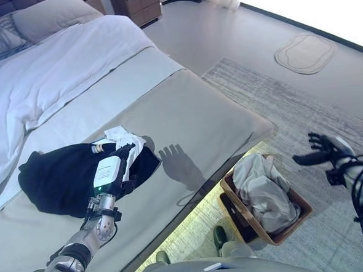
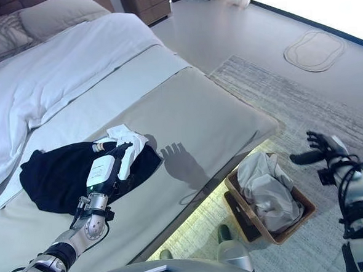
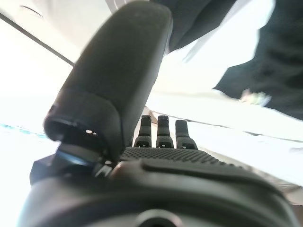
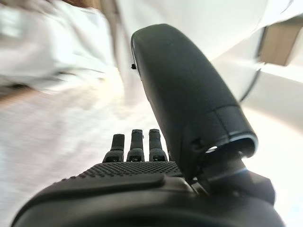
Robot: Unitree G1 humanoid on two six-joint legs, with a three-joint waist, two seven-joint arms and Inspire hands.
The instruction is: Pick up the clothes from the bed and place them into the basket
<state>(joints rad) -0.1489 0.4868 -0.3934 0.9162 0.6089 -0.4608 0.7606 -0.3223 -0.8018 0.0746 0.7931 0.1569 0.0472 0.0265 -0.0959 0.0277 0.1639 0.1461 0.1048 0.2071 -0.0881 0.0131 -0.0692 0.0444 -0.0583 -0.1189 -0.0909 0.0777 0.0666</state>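
Note:
A black garment (image 1: 54, 177) lies on the beige bed cover (image 1: 192, 117), with a small white cloth (image 1: 123, 138) at its far right edge. My left hand (image 1: 119, 167) hovers just over these clothes with its fingers straight, holding nothing; its own wrist view shows the hand (image 3: 161, 165) open and the black garment (image 3: 284, 71) past it. A brown basket (image 1: 295, 226) stands on the floor beside the bed with pale clothes (image 1: 262, 189) piled in it. My right hand (image 1: 321, 149) is open and empty in the air to the right of the basket.
A white duvet (image 1: 60, 69) and pillows (image 1: 48, 15) cover the head of the bed. A wooden nightstand (image 1: 138, 4) stands beyond it. A grey rug (image 1: 303, 113) lies under the basket, and an oval mat (image 1: 304, 52) lies farther off.

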